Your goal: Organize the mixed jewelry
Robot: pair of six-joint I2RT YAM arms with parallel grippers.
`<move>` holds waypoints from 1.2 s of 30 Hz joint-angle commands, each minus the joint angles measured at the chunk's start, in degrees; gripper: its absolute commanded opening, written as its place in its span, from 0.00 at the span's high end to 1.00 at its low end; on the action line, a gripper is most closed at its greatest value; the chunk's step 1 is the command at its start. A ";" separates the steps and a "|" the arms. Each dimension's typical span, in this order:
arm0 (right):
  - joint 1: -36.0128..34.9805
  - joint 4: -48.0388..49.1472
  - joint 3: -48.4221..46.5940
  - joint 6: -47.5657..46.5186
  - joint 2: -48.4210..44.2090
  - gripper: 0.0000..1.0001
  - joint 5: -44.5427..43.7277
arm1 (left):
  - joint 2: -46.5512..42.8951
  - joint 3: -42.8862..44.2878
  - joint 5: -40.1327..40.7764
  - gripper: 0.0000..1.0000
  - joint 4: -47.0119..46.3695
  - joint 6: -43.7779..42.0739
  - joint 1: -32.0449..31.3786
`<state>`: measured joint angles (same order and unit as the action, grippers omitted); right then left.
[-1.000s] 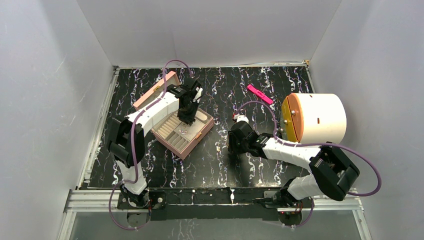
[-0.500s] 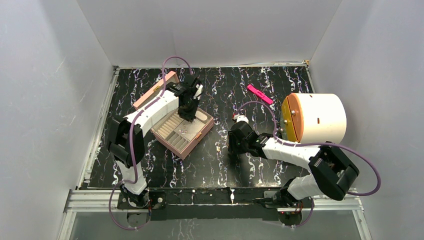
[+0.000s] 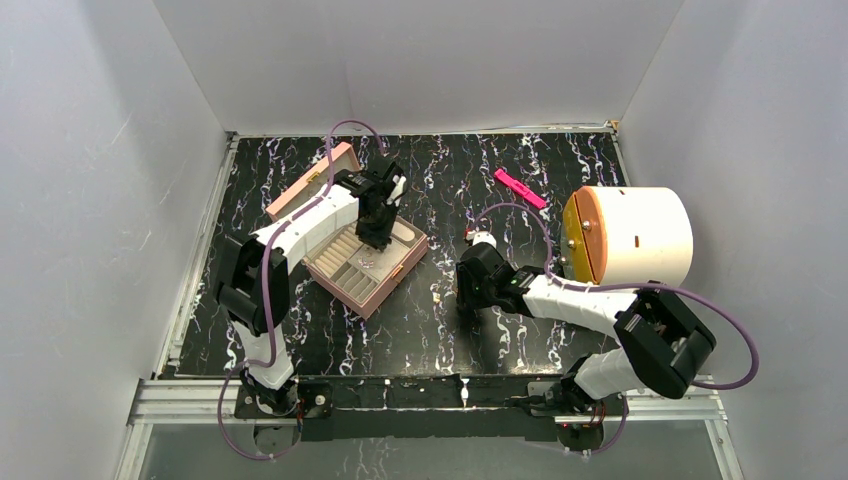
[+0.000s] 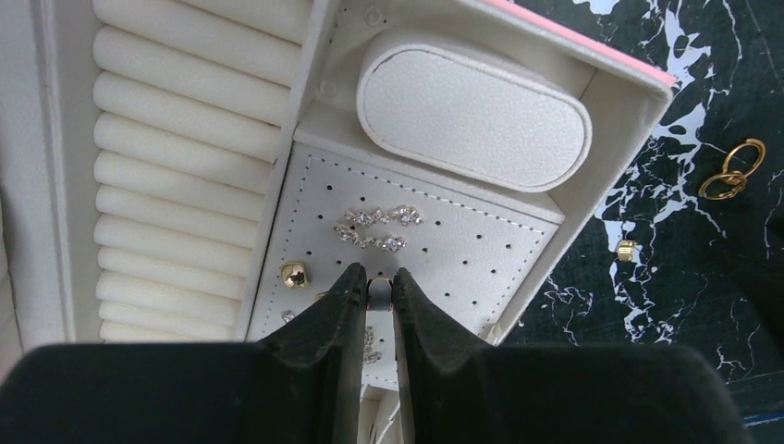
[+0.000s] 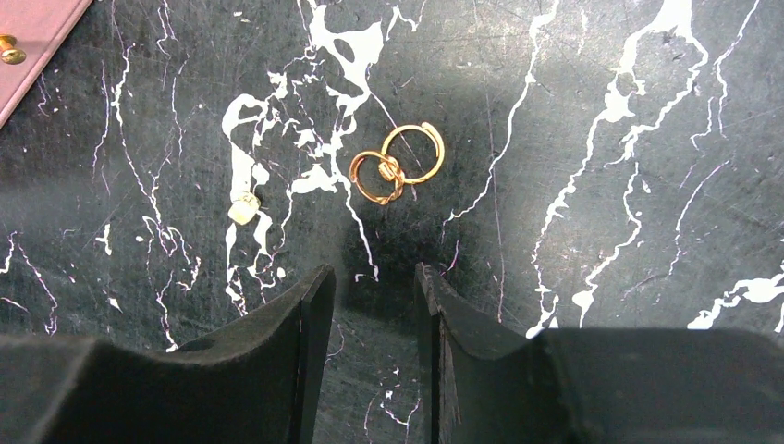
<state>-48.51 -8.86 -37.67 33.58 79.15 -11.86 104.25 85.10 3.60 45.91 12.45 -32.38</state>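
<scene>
Held piece: a small silvery piece (image 4: 379, 294) is pinched between the tips of the left gripper (image 4: 377, 277), low centre of the left wrist view. It hangs right over the perforated panel (image 4: 462, 254), probably so its post can find a hole.
On the panel: a crystal earring pair (image 4: 377, 228) lies at upper middle and a gold stud (image 4: 295, 274) by the left edge.
Loose rings: two gold rings (image 5: 398, 165) overlap on the marble table (image 5: 601, 185), upper centre of the right wrist view.
Loose stud: a pale stud (image 5: 243, 210) lies to the left of the rings, apart from them.
Right gripper (image 5: 372, 273): its fingers are spread and empty. It is poised just below the rings in frame with the gap roughly lined up on them, which looks like readiness for a pick.
Box: the pink box (image 3: 395, 277) sits left of centre in the top view. Its ring rolls (image 4: 176, 139) show no rings, the likely slot for them.
Risk: overlapping rings may lift together or skid.
</scene>
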 commanded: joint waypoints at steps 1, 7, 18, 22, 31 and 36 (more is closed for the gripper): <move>-0.28 2.11 -0.28 -0.62 -0.10 0.54 -0.76 | -2.81 -0.24 -0.51 0.86 -1.09 0.64 -0.28; -0.24 2.11 -0.21 -0.54 0.14 0.54 -0.82 | -4.03 -0.03 0.29 0.86 -1.65 0.93 -0.31; -0.21 2.01 -0.13 -0.54 0.36 0.54 -0.70 | -3.44 -1.42 0.56 0.86 -1.88 0.75 -0.31; -0.23 2.02 -0.03 -0.45 0.41 0.54 -0.61 | -3.73 -1.77 1.19 0.86 -1.88 0.48 -0.31; -0.27 1.66 -0.39 -0.71 0.55 0.54 -0.89 | -4.13 -2.76 0.30 0.86 -2.78 0.68 -0.31; -0.26 1.82 -0.28 -0.54 0.71 0.54 -0.73 | -4.29 -3.53 1.07 0.86 -2.98 0.63 -0.31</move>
<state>-48.51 -8.86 -37.67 33.43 79.88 -11.86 103.37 82.85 3.84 42.44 13.06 -32.40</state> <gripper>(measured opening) 0.460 0.143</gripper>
